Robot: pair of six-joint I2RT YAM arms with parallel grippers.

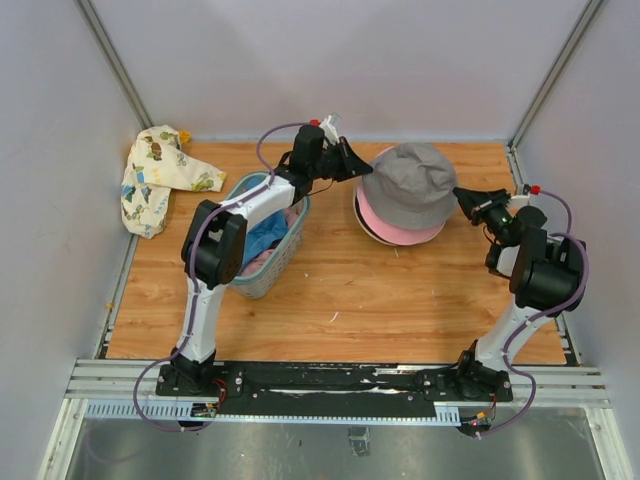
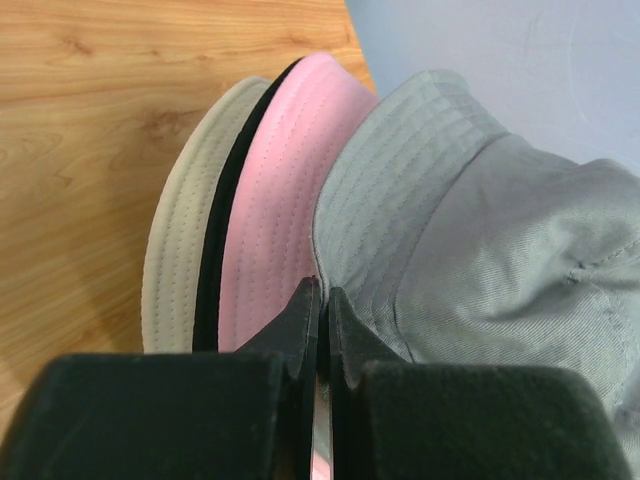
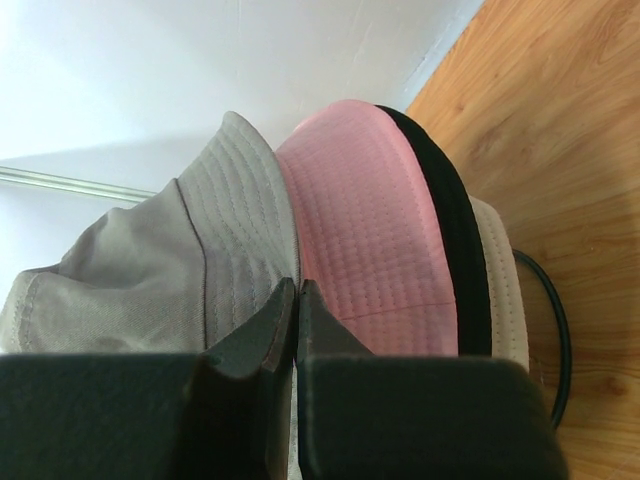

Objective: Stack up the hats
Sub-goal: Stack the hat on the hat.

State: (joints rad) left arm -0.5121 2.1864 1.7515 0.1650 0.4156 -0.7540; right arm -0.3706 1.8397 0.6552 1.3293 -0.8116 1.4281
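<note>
1. The left gripper is clenched on the brim of the grey hat at the hat's 9 o'clock. In its wrist view the jaws are pressed together right at the brim's edge.
2. The right gripper pinches the same brim at the hat's 3 o'clock, with its jaws likewise closed on the stitched edge.
3. The grey hat should be light, limp and not fragile. The crown is dented and creased, and held from two opposite points it will likely sag in the middle. The brim, stiffened by rows of stitching, looks like the best place to take hold, with opposite sides keeping it spread.
4. It is a grey cotton bucket hat with a floppy brim ringed by concentric stitch lines, and it sits uppermost on the pile.
5. Beneath it the brims fan out in order: the pink hat, a black hat, then a beige hat at the bottom.
6. The pile lies at about 1 o'clock on the wooden table.
7. The mesh basket, at about 9 o'clock, holds teal fabric and some pink fabric, probably more hats to add.
</note>
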